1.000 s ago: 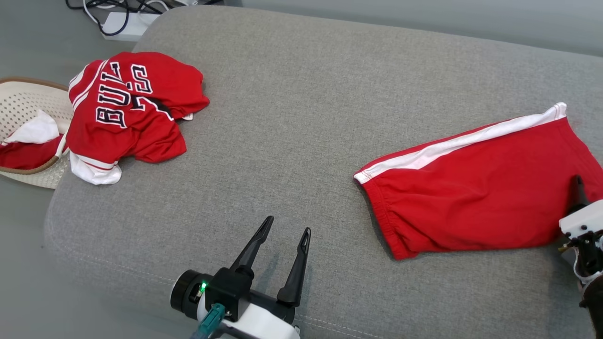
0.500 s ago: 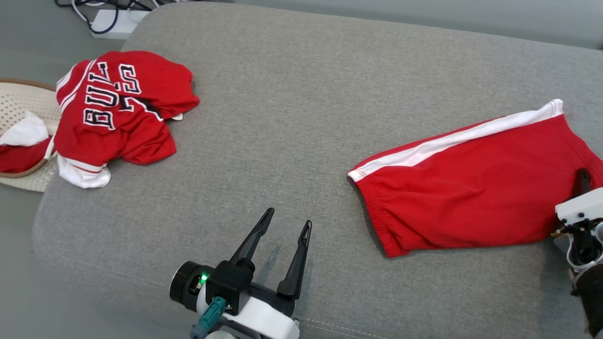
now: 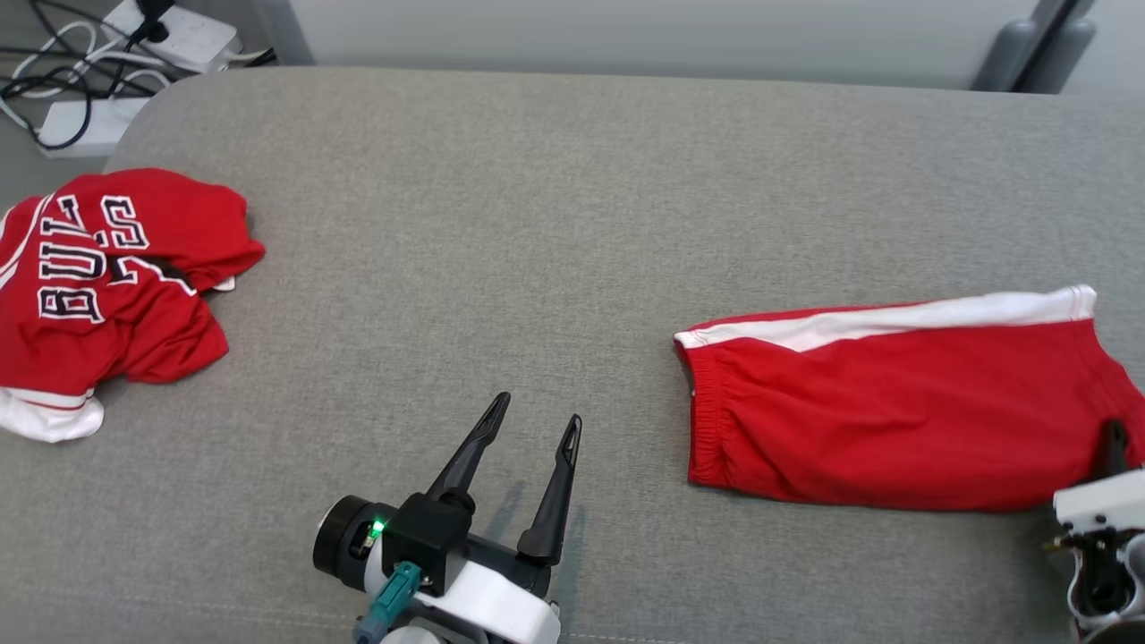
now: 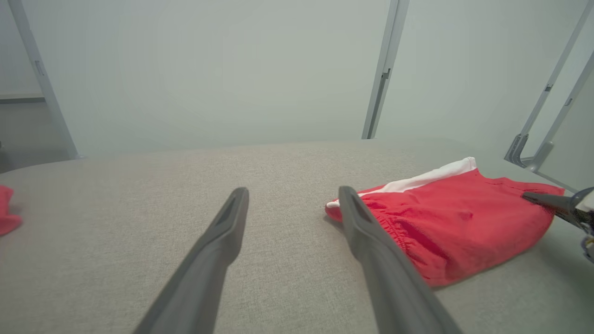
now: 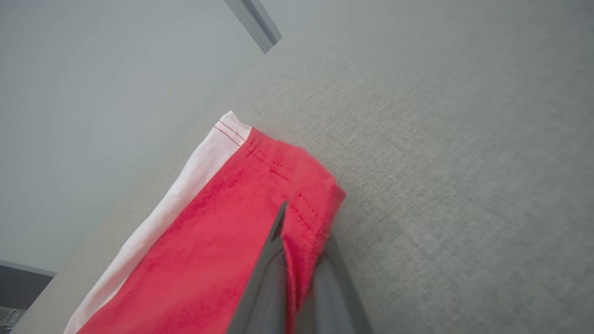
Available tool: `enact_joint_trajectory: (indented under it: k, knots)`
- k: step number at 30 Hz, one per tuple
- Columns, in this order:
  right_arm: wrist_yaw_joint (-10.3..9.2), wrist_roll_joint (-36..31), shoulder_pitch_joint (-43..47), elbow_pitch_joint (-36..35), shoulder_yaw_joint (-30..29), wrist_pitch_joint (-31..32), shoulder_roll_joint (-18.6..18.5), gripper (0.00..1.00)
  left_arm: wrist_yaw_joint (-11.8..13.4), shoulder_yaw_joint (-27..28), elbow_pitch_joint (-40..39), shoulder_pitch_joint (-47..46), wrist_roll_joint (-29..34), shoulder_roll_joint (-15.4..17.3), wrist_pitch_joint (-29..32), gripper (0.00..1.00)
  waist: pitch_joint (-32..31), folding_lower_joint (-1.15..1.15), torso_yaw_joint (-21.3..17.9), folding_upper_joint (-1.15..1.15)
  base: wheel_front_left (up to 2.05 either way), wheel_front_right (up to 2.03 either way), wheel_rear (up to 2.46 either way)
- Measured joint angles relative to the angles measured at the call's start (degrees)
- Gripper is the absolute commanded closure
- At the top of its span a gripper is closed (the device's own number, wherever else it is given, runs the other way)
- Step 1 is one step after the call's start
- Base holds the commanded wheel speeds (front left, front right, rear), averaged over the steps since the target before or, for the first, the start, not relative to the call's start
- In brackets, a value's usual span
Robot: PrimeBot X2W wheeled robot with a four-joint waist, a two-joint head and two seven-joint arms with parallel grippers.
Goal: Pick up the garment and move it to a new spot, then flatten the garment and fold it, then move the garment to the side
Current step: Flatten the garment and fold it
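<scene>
Near the front edge, the left gripper (image 3: 538,410) hangs spread over bare cushion (image 3: 555,224). The right gripper (image 3: 1113,445) pinches the near right hem of the shorts (image 3: 894,420), which lie flat at right. One jersey (image 3: 98,286) sits crumpled at the left edge, with wide bare cushion between the two garments.

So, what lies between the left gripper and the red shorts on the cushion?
Nothing: the stretch from the left gripper to the red shorts is bare grey cushion, seen plainly in the head view.
</scene>
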Motion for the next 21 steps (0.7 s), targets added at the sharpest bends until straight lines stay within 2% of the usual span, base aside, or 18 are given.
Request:
enact_joint_trajectory:
  k: [7,15,17,19,21]
  knots:
    - [0.0,-9.02,6.71,-5.83,-10.63,0.0,6.12,1.0,0.01,0.35,-0.05,0.29,-0.11,0.01,0.0,0.0,-1.86,0.0,-2.52,0.0,0.0,0.0,0.0]
    - [0.0,-13.11,7.93,-7.3,-14.35,0.0,8.03,1.0,0.02,-0.05,-0.07,1.35,-0.76,0.03,0.0,0.0,-3.18,0.0,-4.25,0.0,0.0,0.0,0.0]
    - [0.0,-12.87,7.91,-7.01,-14.4,-0.01,8.0,0.67,0.03,-0.2,-0.07,1.35,-1.11,0.02,0.0,0.0,-3.43,0.0,-4.49,0.0,0.0,0.0,0.0]
    - [0.0,-12.22,7.89,-6.56,-14.21,0.0,8.02,0.0,0.04,-0.24,-0.05,1.35,-1.2,0.04,0.0,0.0,-3.67,0.0,-4.73,0.0,0.0,0.0,0.0]
    - [0.0,-11.72,7.86,-5.66,-14.18,-0.01,8.01,0.0,0.08,-0.25,-0.05,1.35,-1.21,0.04,0.0,0.0,-3.94,0.0,-4.98,0.0,0.0,0.0,0.0]
